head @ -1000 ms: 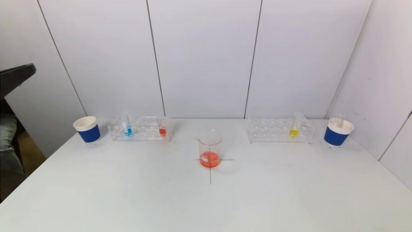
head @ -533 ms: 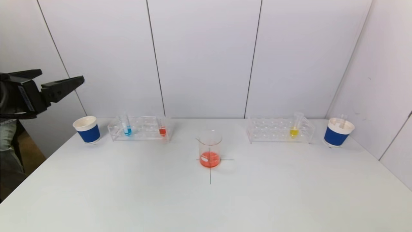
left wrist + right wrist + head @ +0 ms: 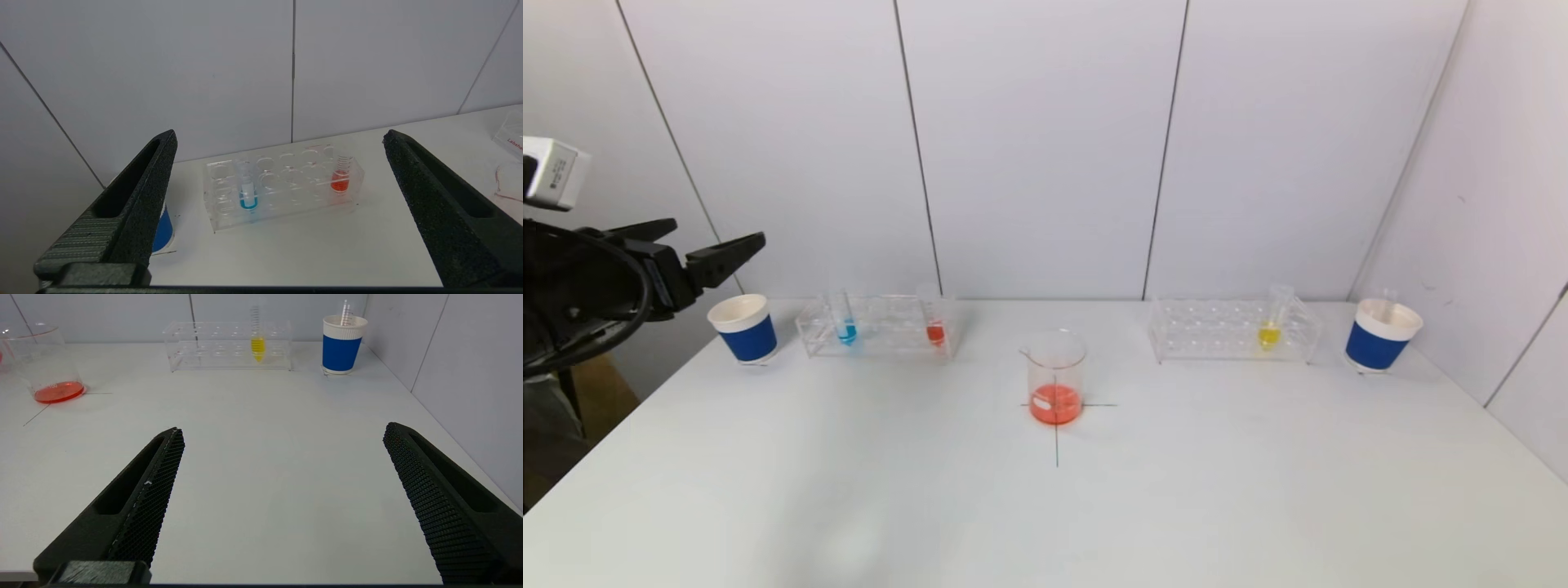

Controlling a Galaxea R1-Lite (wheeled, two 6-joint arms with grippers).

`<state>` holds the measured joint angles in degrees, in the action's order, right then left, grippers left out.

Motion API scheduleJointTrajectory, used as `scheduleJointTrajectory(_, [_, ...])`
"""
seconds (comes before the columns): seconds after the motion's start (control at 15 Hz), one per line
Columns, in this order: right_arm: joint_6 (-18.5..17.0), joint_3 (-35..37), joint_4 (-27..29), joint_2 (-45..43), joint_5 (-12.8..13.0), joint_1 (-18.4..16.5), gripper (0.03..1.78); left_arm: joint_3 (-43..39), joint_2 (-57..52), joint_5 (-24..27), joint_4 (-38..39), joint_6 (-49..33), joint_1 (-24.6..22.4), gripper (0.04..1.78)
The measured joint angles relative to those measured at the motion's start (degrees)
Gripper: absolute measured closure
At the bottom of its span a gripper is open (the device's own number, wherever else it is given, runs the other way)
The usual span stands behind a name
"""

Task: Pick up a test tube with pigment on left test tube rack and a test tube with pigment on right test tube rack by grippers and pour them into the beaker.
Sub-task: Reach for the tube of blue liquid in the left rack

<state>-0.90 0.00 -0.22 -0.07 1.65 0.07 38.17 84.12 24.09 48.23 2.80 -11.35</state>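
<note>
Orange liquid sits in your beaker; left rack holds blue and orange tubes, right rack yellow. Both left gripper and right gripper gape empty.

Head view high, facing table; wrist views low, between wide-spread jaws, facing left rack and right rack; beaker shared.

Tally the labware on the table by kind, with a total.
Test tube racks: 2
Pigment test tubes in racks: 3, blue, red, yellow
Beaker: 1
Blue paper cups: 2
Graduated tube in right cup: 1
Total: 9
</note>
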Motion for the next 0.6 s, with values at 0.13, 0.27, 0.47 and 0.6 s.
scheduleJointTrajectory(0.13, [0.0,0.0,-0.02,0.0,0.02,0.0,0.04,-0.63,3.07,0.13,3.17,0.11,-0.11,0.06])
scheduleJointTrajectory(0.27, [0.02,0.0,-0.02,0.0,0.02,0.0,0.04,-1.32,6.23,0.44,6.6,0.15,-0.15,0.06])
scheduleJointTrajectory(0.47, [0.02,0.0,0.0,0.0,0.02,0.0,0.04,-3.23,11.45,0.63,13.73,0.59,-0.11,0.06])
scheduleJointTrajectory(0.6, [-0.02,0.0,-0.02,0.0,0.0,0.0,0.04,-4.24,14.68,0.85,18.2,0.72,-0.06,0.06])
